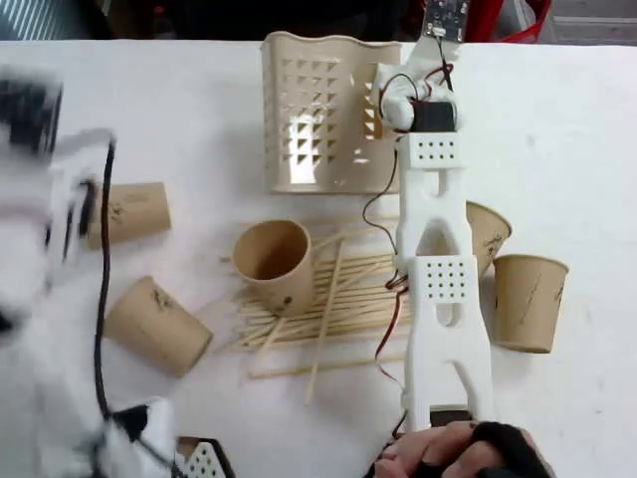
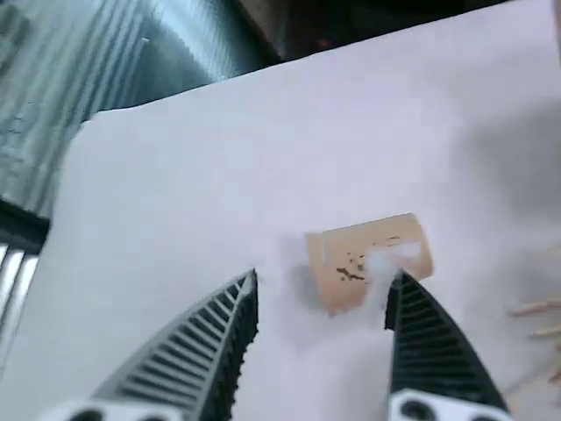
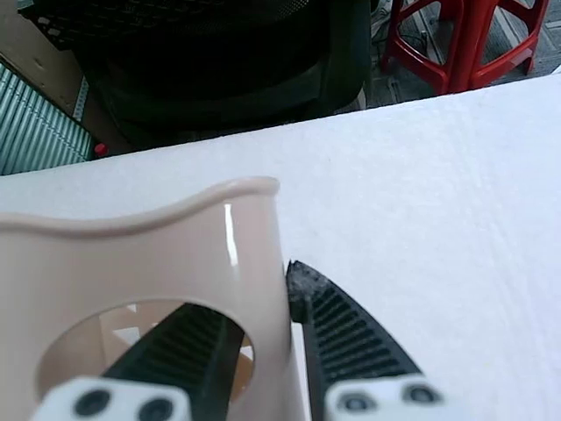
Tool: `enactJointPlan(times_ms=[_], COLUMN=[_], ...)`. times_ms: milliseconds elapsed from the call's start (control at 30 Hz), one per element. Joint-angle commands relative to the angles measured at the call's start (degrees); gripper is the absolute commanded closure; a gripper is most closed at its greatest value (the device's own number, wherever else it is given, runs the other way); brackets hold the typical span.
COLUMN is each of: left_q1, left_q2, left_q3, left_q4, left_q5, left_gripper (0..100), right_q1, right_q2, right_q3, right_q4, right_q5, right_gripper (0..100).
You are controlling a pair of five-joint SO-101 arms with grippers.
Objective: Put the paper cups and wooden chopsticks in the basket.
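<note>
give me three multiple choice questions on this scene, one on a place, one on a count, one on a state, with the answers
1. Where is the right tool?
A. astride a wall of the basket
B. over the chopsticks
C. on a paper cup

2. How many paper cups lie outside the basket in the high view?
A. three
B. five
C. seven

3. How is the left tool?
A. open
B. shut on a cup
C. shut on chopsticks

1 A: one finger is inside the wall, the other outside.
2 B: two at the left, one at the chopsticks, two at the right.
3 A: its fingers stand apart, with a lying cup beyond them.
</note>
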Motion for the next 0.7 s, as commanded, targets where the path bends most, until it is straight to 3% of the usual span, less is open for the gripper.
enactJointPlan(times_ms=[0, 200, 367, 533, 667], left_q1=[6.2, 15.1, 19.0, 19.4, 20.2], left_q2=[20.8, 45.1, 61.8, 75.7, 80.0], left_q3=[-27.8, -56.5, -75.6, -84.4, -84.9], left_q4=[4.5, 5.4, -2.0, -14.2, -17.9], left_q5=[4.5, 8.2, 11.4, 14.9, 19.7], left_gripper=[76, 76, 76, 76, 76], right_q1=[1.1, 1.2, -0.1, -1.6, -2.1], right_q2=[-6.5, -11.1, -14.3, -14.4, -14.4], right_q3=[-2.8, -2.8, -2.8, -2.7, -2.7], right_q4=[0.2, 0.7, 1.4, 1.4, 0.8], right_q5=[-0.8, -0.8, -0.8, -0.8, 1.1], right_gripper=[98.2, 98.2, 98.2, 98.1, 98.1])
